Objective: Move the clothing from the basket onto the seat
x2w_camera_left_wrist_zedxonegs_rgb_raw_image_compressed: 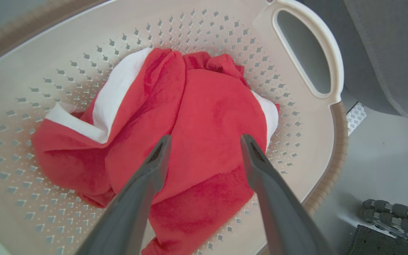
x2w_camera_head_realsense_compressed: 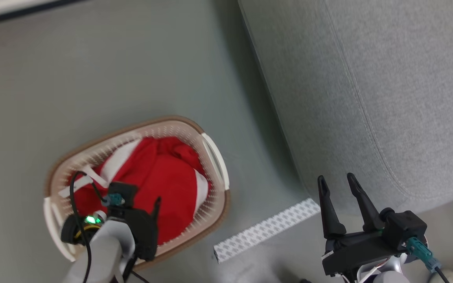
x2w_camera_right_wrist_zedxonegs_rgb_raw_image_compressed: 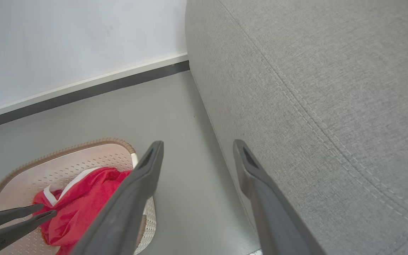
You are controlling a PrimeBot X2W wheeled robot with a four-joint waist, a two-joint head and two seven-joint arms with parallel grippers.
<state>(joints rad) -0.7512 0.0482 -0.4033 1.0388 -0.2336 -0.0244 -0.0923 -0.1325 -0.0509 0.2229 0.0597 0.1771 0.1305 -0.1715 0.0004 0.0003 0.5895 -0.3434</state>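
My left gripper (x2w_camera_left_wrist_zedxonegs_rgb_raw_image_compressed: 205,138) hovers with its fingers spread wide and nothing between them, straddling the high middle of the clothing (x2w_camera_left_wrist_zedxonegs_rgb_raw_image_compressed: 207,102). I cannot tell whether the tips touch the cloth. I judge this to be the first pick, with the reach made and the grasp not yet taken. The next move calls for pressing down into the fold and pinching enough fabric to lift the whole piece.

The clothing is a crumpled red heap with no clear head. Its longer run seems to follow the long axis of the basket (x2w_camera_left_wrist_zedxonegs_rgb_raw_image_compressed: 48,46), near left to far right, with white bands on its far-left and right edges. The basket stands on the floor (x2w_camera_head_realsense_compressed: 92,78), left of the seat (x2w_camera_head_realsense_compressed: 387,78). My right gripper (x2w_camera_head_realsense_compressed: 336,179) is parted and empty by the seat's near edge.
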